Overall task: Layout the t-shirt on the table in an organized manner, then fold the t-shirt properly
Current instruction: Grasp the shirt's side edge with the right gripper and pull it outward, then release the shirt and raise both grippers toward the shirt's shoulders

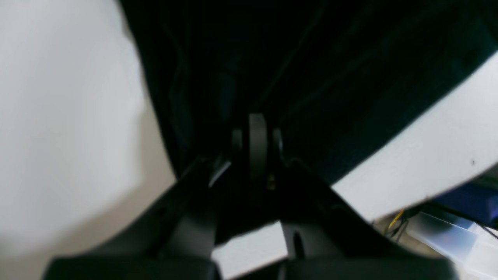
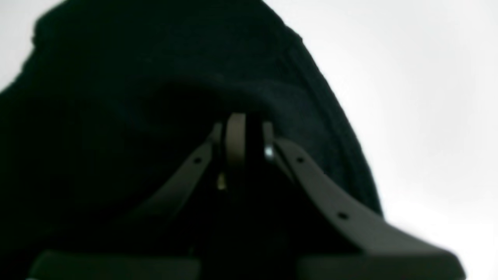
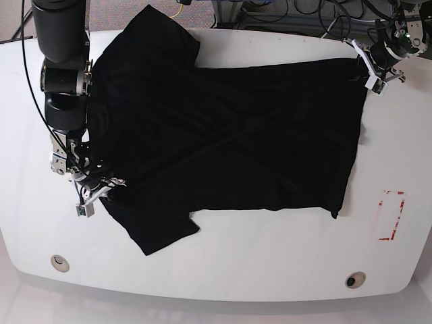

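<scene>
Black cloth of the t-shirt [image 3: 229,142] fills both wrist views, spread across the table [image 3: 270,256]. My left gripper [image 1: 256,128] pinches its hem corner, my right gripper [image 2: 243,130] clamps the shoulder edge, probably to tug it flat.

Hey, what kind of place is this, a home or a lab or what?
Probably a robotics lab or test bench. A t-shirt lies on a white table marked with a red tape rectangle, between two robot arms, with loose cables behind it.
</scene>
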Motion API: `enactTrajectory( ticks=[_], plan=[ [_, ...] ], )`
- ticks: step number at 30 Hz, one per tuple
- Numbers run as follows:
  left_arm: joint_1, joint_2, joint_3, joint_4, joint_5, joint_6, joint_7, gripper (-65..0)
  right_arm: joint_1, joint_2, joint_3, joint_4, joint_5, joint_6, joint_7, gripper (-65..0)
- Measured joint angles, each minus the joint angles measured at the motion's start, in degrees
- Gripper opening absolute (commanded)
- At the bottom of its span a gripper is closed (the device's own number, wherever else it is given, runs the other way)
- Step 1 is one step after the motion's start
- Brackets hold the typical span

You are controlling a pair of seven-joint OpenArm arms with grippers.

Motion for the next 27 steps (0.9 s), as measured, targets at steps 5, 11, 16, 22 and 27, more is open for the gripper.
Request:
enactTrajectory(
  ticks=[5, 11, 16, 22, 27],
  plan=[
    [0.24, 0.33, -2.32, 0.35, 0.15, -0.68, 1.68, -65.0, 0.24, -0.02, 0.00, 0.04, 0.04, -0.20, -0.35, -58.8],
    [0.22, 0.74, -2.91, 3.32, 3.23, -0.22, 5.09, -65.0, 1.31, -0.90, 0.09, 0.39, -1.09, -0.44, -1.57, -58.7],
    [-1.09, 0.79, -2.99, 4.76, 5.22, 0.02, 7.72, -65.0, 1.27, -2.91, 0.02, 2.54, -1.51, -0.83, -3.65, -58.7],
    [-3.28, 0.79, -2.95, 6.75, 6.88, 0.70, 9.73, -62.8, 1.07, -5.01, -0.02, 5.03, -2.10, -0.85, -4.98, -57.2],
    [-7.93, 1.40, -3.02, 10.32, 5.55, 0.68, 16.13, -53.6, 1.07, -4.94, -0.02, 6.95, -1.99, -0.92, -6.88, -47.2]
  ],
)
